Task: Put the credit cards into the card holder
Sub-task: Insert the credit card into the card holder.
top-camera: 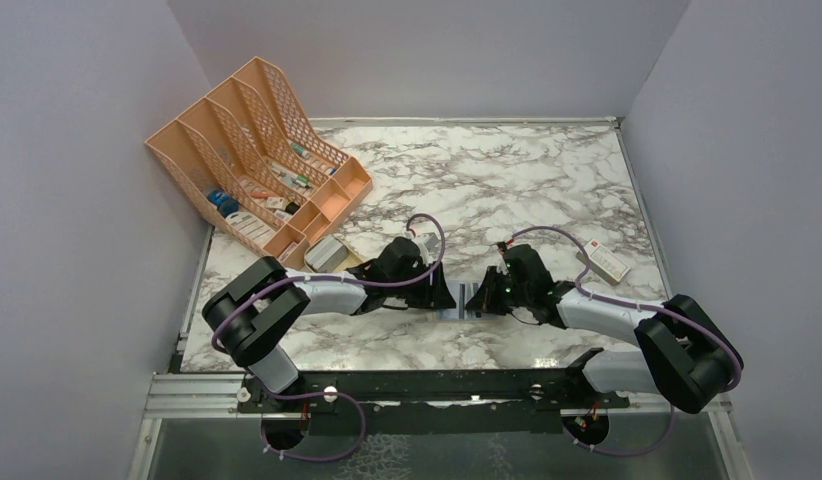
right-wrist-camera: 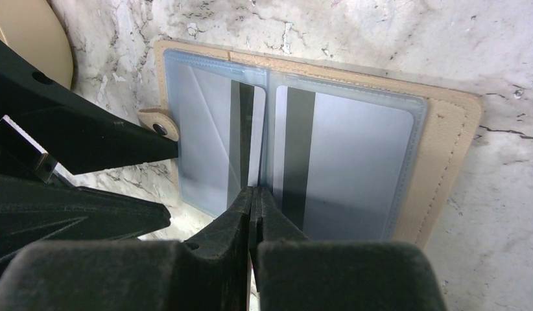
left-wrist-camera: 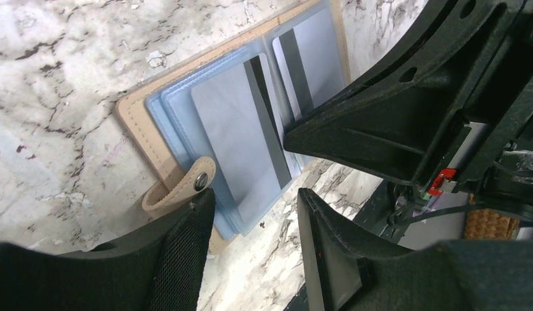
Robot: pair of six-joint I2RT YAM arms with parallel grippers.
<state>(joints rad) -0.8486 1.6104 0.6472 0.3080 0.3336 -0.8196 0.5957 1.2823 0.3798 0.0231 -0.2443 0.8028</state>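
Shows the card holder spread open and flat on the marble counter, near the front edge at centre, tan cover down and pale blue pockets up. Shows two credit cards in those pockets, one on each side of the fold, each grey with a dark stripe; cannot tell whether the one by the snap strap sits fully in. Finds the right fingers at 3 o'clock of the holder in the top view, pressed together, tips at the fold on the holder's edge. Finds the left fingers at 9 o'clock, spread apart, one just beside the snap strap, with a pocket corner in the gap; cannot tell whether either touches it. Further out, has an orange mesh file rack at 10 o'clock by the left wall, a grey box just in front of it, a white box with a red mark at 2 o'clock, and a beige dish near the strap side.
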